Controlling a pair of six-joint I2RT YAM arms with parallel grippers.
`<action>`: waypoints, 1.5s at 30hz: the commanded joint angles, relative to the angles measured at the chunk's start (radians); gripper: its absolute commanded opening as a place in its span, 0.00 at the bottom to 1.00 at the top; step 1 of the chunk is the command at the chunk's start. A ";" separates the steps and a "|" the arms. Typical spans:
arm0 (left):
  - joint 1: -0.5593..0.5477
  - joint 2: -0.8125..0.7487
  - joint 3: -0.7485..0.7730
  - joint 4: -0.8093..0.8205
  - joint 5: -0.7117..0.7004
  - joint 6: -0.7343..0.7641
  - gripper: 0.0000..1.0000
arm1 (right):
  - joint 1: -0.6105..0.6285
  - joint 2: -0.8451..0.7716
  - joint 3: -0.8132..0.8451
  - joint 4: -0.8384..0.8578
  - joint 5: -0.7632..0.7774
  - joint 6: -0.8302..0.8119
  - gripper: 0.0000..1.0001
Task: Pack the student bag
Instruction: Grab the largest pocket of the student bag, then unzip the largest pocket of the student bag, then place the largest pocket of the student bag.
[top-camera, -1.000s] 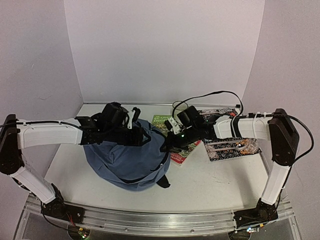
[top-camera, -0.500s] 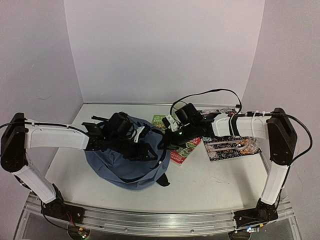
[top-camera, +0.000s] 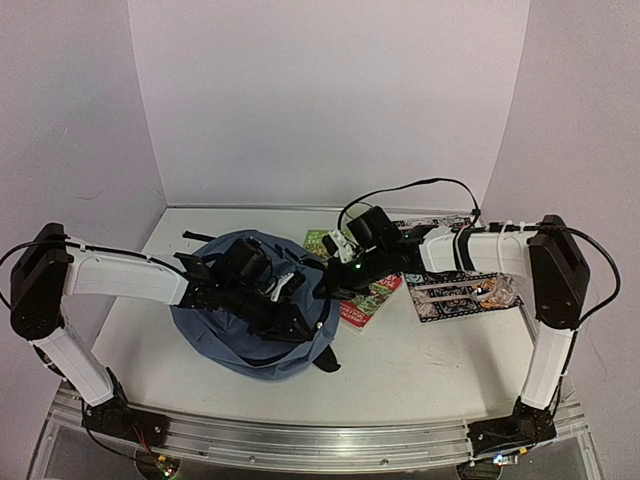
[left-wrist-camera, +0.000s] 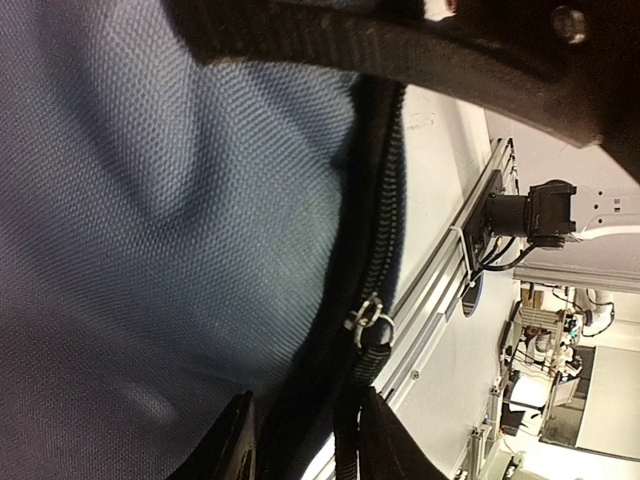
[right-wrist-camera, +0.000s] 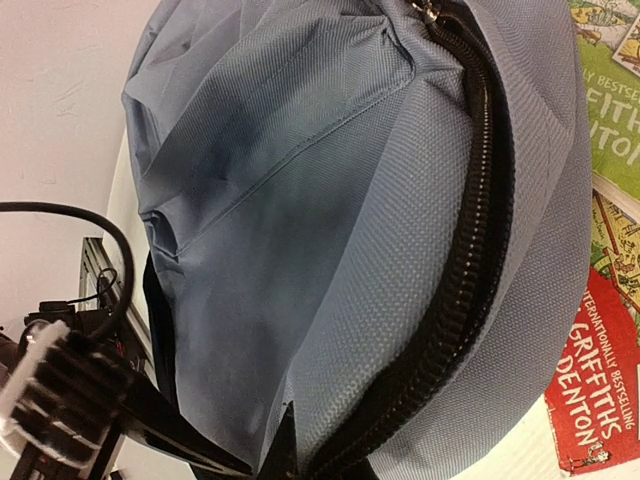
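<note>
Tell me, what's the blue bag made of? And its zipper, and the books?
The student bag looks like woven cloth, matte, probably nylon or polyester: you can see the tiny weave. Its zipper has black teeth, likely plastic, with a shiny silver slider, likely metal. The books have printed paper covers.

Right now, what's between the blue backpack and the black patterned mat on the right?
A green book and a red book lie flat between the backpack and the mat, seen in the top view.
</note>
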 joint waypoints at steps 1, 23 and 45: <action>-0.004 0.018 0.058 0.020 0.040 -0.008 0.30 | 0.003 0.011 0.058 0.031 -0.010 -0.004 0.01; -0.003 -0.227 -0.091 -0.205 -0.141 -0.020 0.00 | -0.087 -0.009 0.026 -0.059 0.084 -0.126 0.00; -0.004 -0.344 0.021 -0.489 -0.422 -0.020 0.00 | -0.104 -0.103 0.034 -0.095 0.135 -0.140 0.53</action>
